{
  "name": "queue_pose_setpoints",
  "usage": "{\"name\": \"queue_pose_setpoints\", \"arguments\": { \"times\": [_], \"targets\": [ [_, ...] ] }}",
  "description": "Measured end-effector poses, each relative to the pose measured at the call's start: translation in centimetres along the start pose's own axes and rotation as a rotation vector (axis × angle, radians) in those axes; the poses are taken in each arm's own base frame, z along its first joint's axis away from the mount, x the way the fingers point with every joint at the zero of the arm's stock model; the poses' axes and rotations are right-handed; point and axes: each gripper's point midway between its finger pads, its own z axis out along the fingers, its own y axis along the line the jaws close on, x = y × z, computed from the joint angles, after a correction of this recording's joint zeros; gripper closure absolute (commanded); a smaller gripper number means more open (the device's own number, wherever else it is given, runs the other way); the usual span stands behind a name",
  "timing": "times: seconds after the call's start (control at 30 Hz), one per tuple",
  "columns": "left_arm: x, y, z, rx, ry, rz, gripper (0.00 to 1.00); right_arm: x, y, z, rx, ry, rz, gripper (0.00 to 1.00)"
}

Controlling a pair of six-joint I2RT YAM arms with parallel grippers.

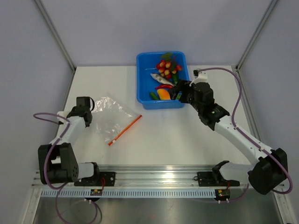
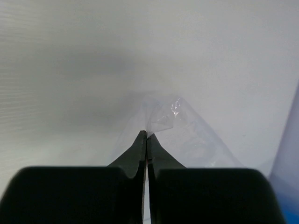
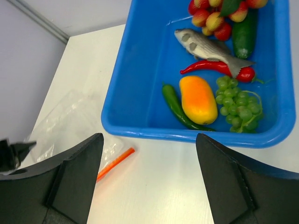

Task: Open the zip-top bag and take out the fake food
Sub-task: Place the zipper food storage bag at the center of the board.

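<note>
The zip-top bag lies flat and see-through on the white table, its orange-red zip strip toward the middle. My left gripper is shut on the bag's left corner; the left wrist view shows the clear film pinched between the closed fingertips. The fake food sits in the blue tub: silvery fish, red chili, orange-yellow mango, green chili, grapes, red and yellow balls. My right gripper hangs open and holds nothing, just in front of the tub's near rim.
The tub stands at the back centre of the table, against the rear edge. Grey walls with metal posts enclose the table on three sides. Both arm bases sit on the rail along the near edge.
</note>
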Motion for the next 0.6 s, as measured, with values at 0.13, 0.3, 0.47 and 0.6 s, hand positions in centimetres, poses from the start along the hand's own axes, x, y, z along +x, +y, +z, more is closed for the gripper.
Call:
{"name": "queue_pose_setpoints", "arguments": {
  "times": [0.13,0.3,0.47,0.6],
  "targets": [
    [-0.1,-4.6,1.4,0.044,0.000,-0.078,0.87,0.6,0.5,0.0,-0.028,0.024,0.006,0.12],
    [1.7,-4.6,3.5,0.029,0.068,-0.086,0.47,1.1,0.7,0.1,-0.038,0.046,0.005,0.11],
    [2.3,-5.3,2.7,0.071,0.125,-0.077,0.11,1.3,0.8,0.0,-0.045,0.055,0.003,0.10],
    [1.8,-6.1,0.7,0.084,0.155,-0.045,0.01,1.3,0.8,0.0,-0.047,0.058,0.003,0.10]
  ]
}}
